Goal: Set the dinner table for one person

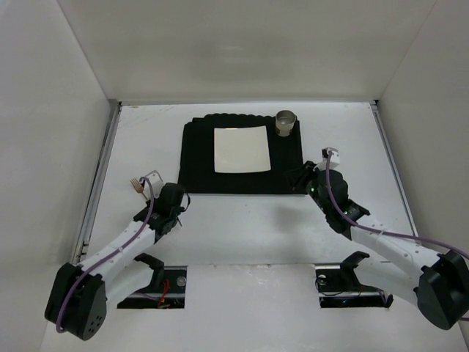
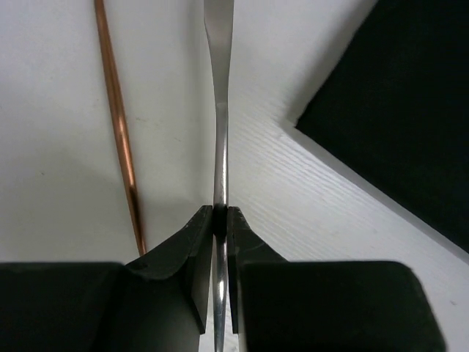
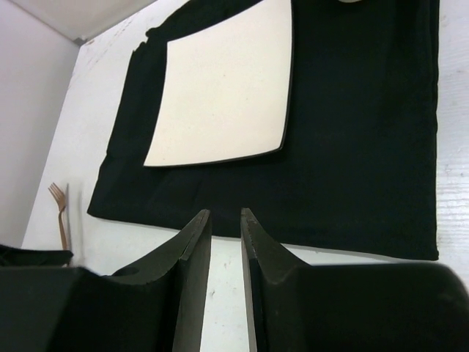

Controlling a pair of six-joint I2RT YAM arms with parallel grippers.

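Note:
The dinner table [image 1: 242, 227] is a white tabletop. A black cloth mat [image 1: 198, 158] lies on it with a square white plate [image 1: 241, 149] and a metal cup [image 1: 285, 122]. My left gripper [image 1: 163, 192] is just left of the mat's near left corner. In the left wrist view it [image 2: 220, 214] is shut on a thin silver utensil [image 2: 219, 88] seen edge-on. A copper fork [image 1: 135, 183] lies beside it [image 2: 117, 132]. My right gripper [image 1: 299, 180] is well above the table at the mat's near right corner, its jaws a narrow gap apart [image 3: 226, 214] and empty.
White walls close in the table on the left, back and right. The mat [image 3: 352, 147], the plate [image 3: 220, 88] and the fork [image 3: 58, 213] also show in the right wrist view. Both arm bases sit at the near edge.

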